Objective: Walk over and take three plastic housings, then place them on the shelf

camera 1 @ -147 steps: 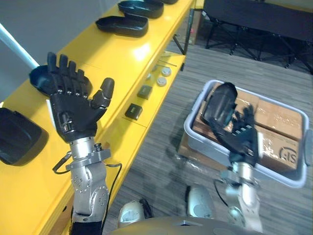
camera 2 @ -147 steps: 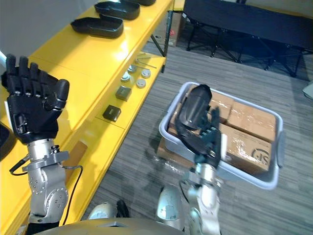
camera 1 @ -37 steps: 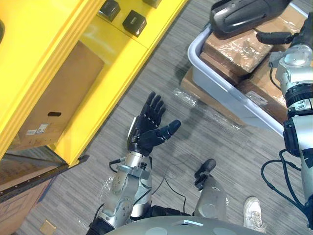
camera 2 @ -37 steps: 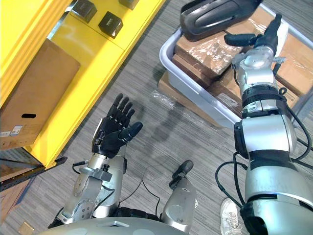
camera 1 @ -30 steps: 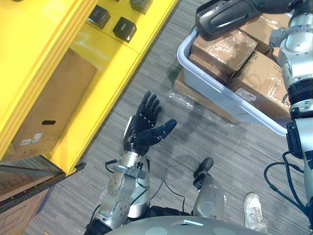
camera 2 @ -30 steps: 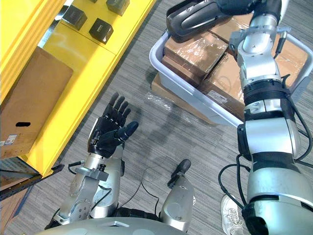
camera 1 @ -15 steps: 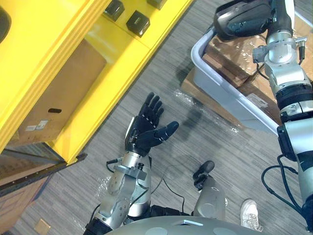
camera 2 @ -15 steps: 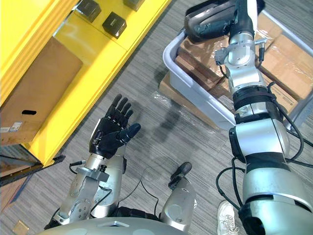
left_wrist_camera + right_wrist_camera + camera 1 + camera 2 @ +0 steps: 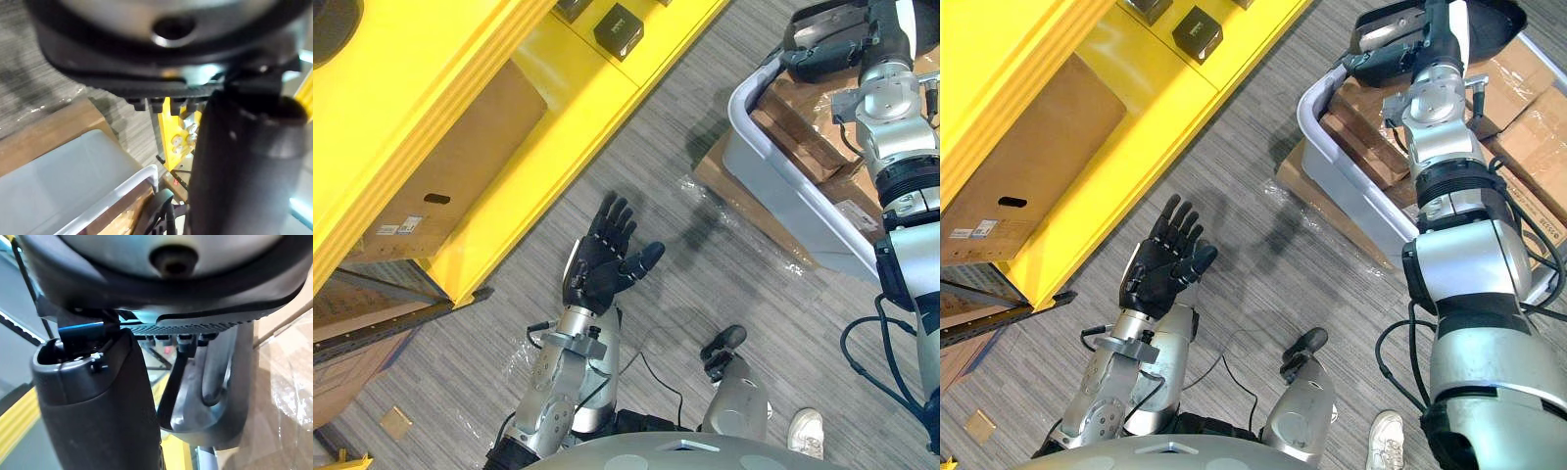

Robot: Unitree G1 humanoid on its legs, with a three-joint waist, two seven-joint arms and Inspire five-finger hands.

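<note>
Housing first: we find the dark plastic housing (image 9: 220, 411) up in the right hand (image 9: 93, 421), which is closed on it, thumb to one side and fingers against the shell. It is carried above the grey tub (image 9: 744, 108) of wrapped cardboard boxes (image 9: 803, 122) and well apart from the yellow shelf (image 9: 460, 88). By the look of it, we judge this a light piece: a thin, hollow moulded shell, stiff enough to keep its shape but likely to flex if squeezed hard. That smooth, faintly shiny skin could slip in the hand, so we reckon the best purchase is across the rim, thumb inside the hollow and fingers on the outer wall, not a pinch on the rounded back. Moving outward, the left hand (image 9: 602, 264) is low over the striped floor (image 9: 724, 294), palm facing inward, fingers spread, carrying nothing. On the shelf's lower ledge sit small black blocks (image 9: 619, 18), with a brown carton (image 9: 450, 186) tucked beneath. A dark rounded shape shows at the shelf's top corner, and we cannot tell what it is. Placement looks to need a flat, gentle set-down.
</note>
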